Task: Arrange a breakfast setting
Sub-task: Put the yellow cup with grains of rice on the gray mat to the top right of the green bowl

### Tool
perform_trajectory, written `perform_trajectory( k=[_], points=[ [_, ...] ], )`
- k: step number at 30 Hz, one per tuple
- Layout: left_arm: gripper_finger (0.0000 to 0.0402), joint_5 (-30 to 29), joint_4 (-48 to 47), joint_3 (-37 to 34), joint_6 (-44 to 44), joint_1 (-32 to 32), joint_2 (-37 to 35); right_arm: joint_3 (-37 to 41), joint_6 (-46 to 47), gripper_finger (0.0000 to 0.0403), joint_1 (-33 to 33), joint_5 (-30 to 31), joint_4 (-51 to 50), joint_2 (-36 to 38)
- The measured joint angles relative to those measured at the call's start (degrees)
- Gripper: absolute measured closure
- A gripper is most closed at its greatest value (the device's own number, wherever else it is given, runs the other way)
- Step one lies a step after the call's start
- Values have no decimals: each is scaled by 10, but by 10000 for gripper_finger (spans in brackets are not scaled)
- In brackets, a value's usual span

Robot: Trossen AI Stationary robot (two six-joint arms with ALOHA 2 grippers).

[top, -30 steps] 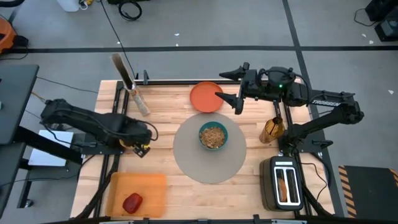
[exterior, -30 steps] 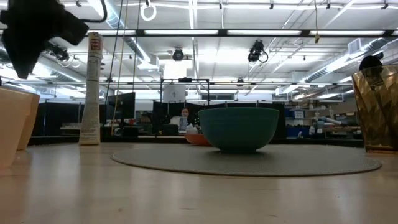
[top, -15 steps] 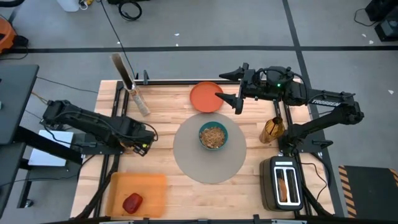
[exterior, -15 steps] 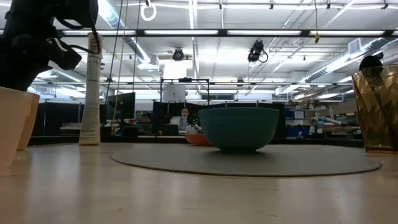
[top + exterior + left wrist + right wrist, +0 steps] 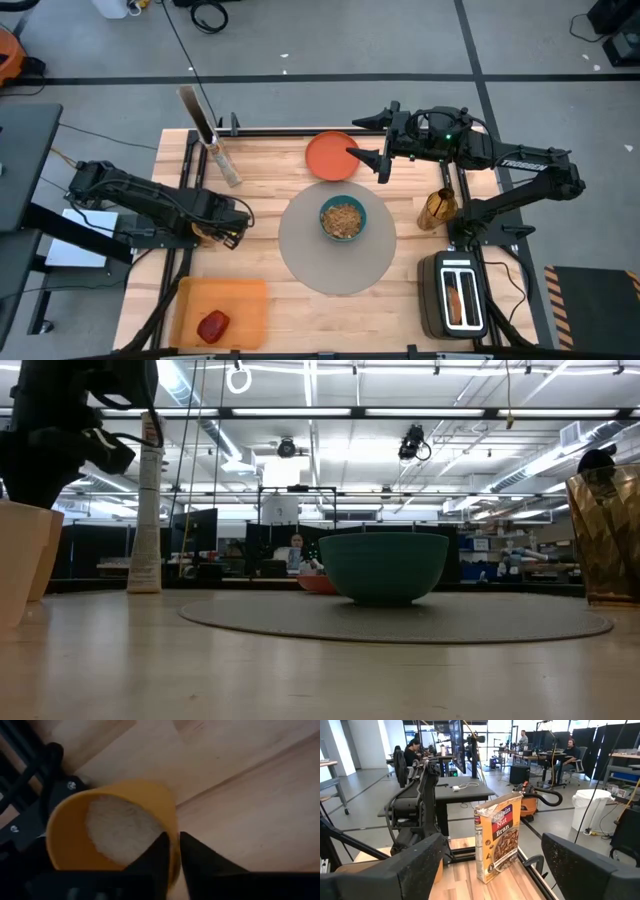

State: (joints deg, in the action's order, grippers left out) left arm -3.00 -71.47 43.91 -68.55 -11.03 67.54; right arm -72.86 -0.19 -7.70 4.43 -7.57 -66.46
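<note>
Landmark: mat, round, grey, mid-table.

- Bowl: teal, holds cereal, stands on the far half of the mat; bare mat shows around it on the near side.
- Plate: orange, on the wood just beyond the mat's far edge, touching it.
- Right gripper: held above the table beyond the mat, at the plate's right rim; fingers spread wide, nothing between them.
- Box: cereal, upright, far-left of the mat near the table's back edge.
- Cup: yellow, left of the mat, close to the table's left edge; open wood lies between it and the mat.
- Left gripper: at the cup, left of the mat; fingers pressed together on the cup's rim, one inside and one outside the wall, as far as the wrist view shows.
- Tray: orange, near-left of the mat at the front edge; apple lies on it.
- Toaster: near-right of the mat, toast in a slot.
- Amber container: right of the mat, clear of it.
</note>
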Motion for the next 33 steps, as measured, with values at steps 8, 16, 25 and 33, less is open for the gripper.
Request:
perform_trajectory(
  k=[8,16,25,33],
  points=[
    [384,9,-19,13,23,0,0,0,-4,57,0,0,-12,-4],
    [389,-2,-32,145,132,0,0,-3,19,41,0,-61,-16,-82],
    [389,-37,-47,322,331,13,67,-70,10,15,3,-148,-26,-253],
    [389,-50,-40,401,499,16,156,-108,-71,11,6,-210,27,-348]
  ],
)
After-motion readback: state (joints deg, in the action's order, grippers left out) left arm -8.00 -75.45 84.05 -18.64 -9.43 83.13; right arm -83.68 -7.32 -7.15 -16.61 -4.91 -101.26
